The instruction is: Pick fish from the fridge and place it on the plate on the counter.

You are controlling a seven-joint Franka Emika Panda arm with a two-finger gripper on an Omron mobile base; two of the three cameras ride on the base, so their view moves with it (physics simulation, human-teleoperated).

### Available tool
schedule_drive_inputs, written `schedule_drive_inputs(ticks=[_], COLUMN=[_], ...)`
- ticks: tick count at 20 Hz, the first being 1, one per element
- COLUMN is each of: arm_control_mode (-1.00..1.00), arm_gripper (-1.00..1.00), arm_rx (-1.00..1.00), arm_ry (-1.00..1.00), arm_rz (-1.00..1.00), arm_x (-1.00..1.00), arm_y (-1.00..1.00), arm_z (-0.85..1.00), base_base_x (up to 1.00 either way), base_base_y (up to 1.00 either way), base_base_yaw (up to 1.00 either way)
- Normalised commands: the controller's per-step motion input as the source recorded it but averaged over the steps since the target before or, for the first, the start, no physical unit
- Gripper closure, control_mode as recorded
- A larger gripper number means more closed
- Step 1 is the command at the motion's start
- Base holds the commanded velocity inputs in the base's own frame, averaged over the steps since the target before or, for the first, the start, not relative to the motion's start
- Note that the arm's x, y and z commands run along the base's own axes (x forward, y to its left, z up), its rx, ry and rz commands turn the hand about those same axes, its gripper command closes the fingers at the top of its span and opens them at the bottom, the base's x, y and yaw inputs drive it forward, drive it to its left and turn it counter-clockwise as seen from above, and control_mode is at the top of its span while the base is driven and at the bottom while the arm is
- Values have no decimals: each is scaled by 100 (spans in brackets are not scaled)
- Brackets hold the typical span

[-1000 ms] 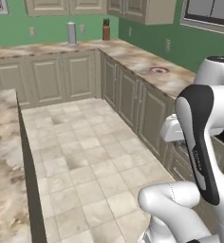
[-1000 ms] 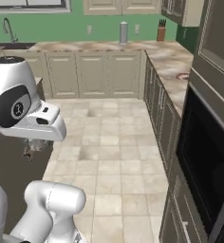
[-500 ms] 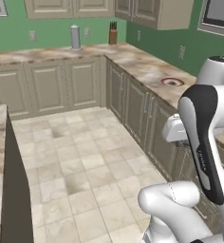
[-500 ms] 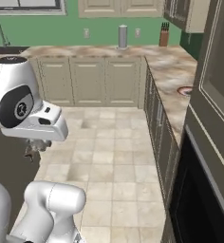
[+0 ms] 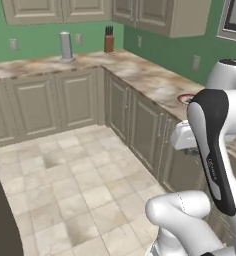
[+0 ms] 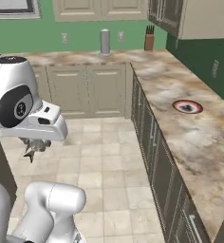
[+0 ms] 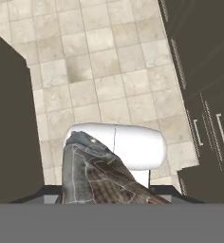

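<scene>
fish [image 7: 97, 178]: dull grey-brown skin, scaly net-like pattern, matt, slightly rough
surface [image 6: 190, 128]: beige-and-brown marbled stone, smooth, faint sheen
cabinet fronts [image 5: 140, 125]: beige painted panels, matt, wood-like
floor [image 5: 75, 185]: pale stone tiles, mottled, matt, thin dark joints
plate [image 6: 188, 106]: smooth glazed look, black rim, red ring, white centre
wall [image 5: 35, 37]: flat green paint, matt
canister [image 5: 65, 46]: brushed grey metal
knife block [image 5: 109, 42]: brown wood

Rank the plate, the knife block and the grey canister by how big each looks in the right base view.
1. plate, widest in the picture, though it also lies nearest the camera
2. and 3. grey canister and knife block: both stand on the far counter and look alike, so I leave them unranked.
</scene>
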Motion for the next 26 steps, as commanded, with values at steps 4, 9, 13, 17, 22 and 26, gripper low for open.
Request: schedule_drive_inputs(ticks=[4,9,13,17,22,26], arm_control_mode=[100,100,100,100,100,100], arm_gripper=[100,100,100,100,100,100], arm_rx=[0,0,0,0,0,0], arm_ry=[0,0,0,0,0,0], arm_rz=[0,0,0,0,0,0], arm_x=[0,0,0,0,0,0], arm_y=[0,0,0,0,0,0], arm_z=[0,0,0,0,0,0], base_base_x=[74,44,36,35,39,38], base_base_y=[21,45,55,57,61,67], base_base_yaw=[-61,-74,-78,-79,-78,-77])
